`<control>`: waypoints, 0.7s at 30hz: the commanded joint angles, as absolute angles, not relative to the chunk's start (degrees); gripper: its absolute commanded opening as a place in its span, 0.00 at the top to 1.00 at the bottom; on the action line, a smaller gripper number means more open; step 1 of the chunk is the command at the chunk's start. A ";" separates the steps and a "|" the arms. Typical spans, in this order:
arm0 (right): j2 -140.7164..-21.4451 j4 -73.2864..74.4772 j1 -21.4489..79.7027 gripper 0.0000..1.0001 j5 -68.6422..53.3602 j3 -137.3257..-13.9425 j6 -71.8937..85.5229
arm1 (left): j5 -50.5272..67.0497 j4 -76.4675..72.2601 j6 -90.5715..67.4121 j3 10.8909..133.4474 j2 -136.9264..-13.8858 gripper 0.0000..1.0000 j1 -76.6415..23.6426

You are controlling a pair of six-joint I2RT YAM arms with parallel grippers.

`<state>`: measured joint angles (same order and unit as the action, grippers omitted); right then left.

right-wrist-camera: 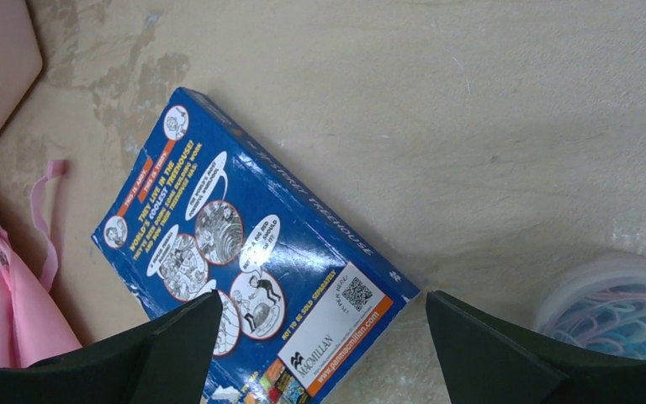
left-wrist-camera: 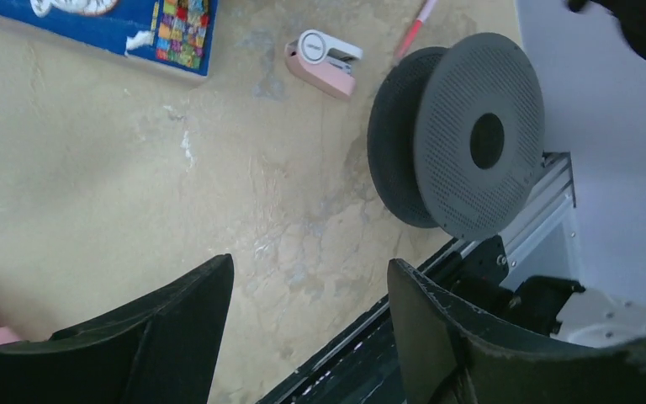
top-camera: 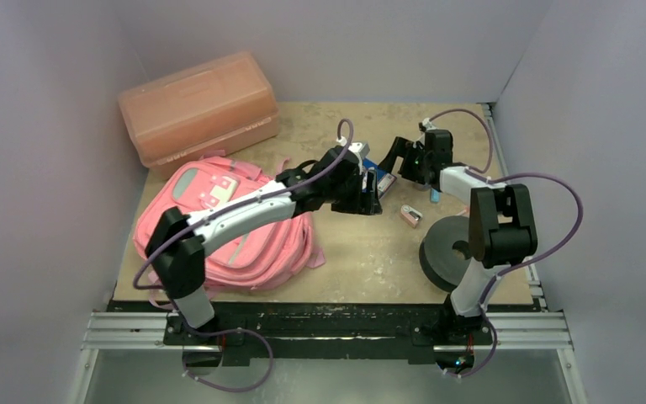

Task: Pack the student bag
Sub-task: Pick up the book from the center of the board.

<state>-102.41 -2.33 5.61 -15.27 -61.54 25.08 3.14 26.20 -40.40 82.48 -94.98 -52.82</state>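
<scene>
The pink student bag (top-camera: 219,227) lies flat at the left of the table, under my left arm; its edge and a strap show in the right wrist view (right-wrist-camera: 0,295). A blue paperback book (top-camera: 380,174) lies flat between the two grippers. My left gripper (top-camera: 372,199) is open and empty just left of the book, whose corner shows at the top of its view (left-wrist-camera: 135,25). My right gripper (top-camera: 397,158) is open and empty, hovering over the book (right-wrist-camera: 252,252), with its jaws spread over the book's lower end.
A salmon translucent plastic box (top-camera: 198,105) stands at the back left. A pink stapler (left-wrist-camera: 324,61), a pink pen (left-wrist-camera: 412,34) and a black spool (left-wrist-camera: 463,135) lie front right. A clear tub of coloured bands (right-wrist-camera: 614,303) sits right of the book.
</scene>
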 commanded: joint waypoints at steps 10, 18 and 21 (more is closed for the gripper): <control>-105.81 -4.12 4.93 0.06 -21.44 -64.59 23.59 | 7.17 34.38 -79.04 98.31 -120.51 0.32 -43.25; -108.13 -3.95 4.84 0.12 -24.21 -65.64 23.89 | 0.18 33.54 -87.14 97.15 -122.62 0.33 -41.07; -108.32 -4.33 4.83 0.15 -25.15 -65.66 23.99 | 0.18 33.60 -89.82 97.50 -123.87 0.36 -40.53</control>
